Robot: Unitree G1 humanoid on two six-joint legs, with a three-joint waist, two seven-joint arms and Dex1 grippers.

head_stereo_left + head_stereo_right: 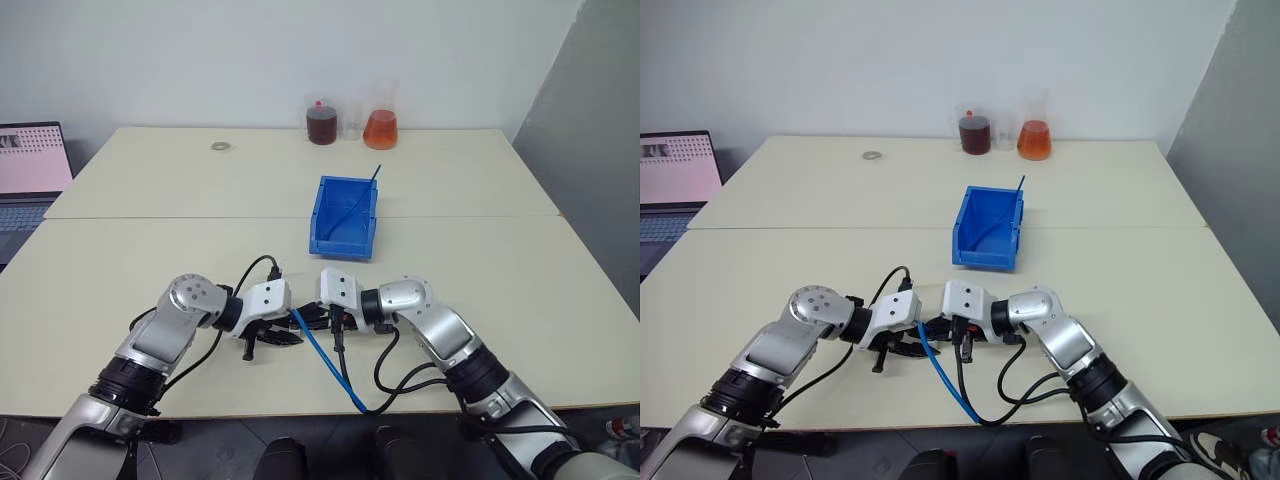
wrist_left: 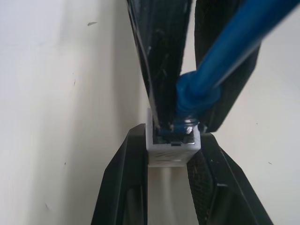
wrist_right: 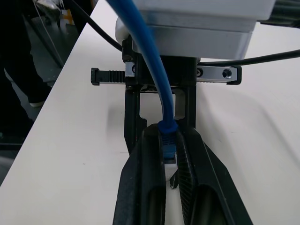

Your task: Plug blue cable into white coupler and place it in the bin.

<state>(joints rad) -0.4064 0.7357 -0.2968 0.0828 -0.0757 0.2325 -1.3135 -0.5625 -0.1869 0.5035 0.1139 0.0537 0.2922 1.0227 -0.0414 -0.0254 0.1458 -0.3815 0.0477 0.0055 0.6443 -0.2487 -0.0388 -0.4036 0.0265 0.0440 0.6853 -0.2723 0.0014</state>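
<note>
- The blue cable (image 1: 325,355) is seen trailing from the table's near edge up to the two grippers, which meet nose to nose.
- The white coupler (image 2: 172,149) is clamped between the fingers of the left gripper (image 1: 282,334), with the cable's plug sitting at its socket.
- The cable's plug end is pinched by the closed right gripper (image 1: 312,318).
- Farther back, well apart, the bin (image 1: 345,217) is found on the table (image 1: 150,200).
- At the far edge, two flasks of liquid (image 1: 351,125) are lined up.

I see the pale desk (image 1: 150,270) carrying the bin (image 1: 345,218) near its middle. Along the far edge stand a dark-liquid jar (image 1: 321,124) and an orange flask (image 1: 381,128); a small ring (image 1: 220,146) lies toward the far left corner.
</note>
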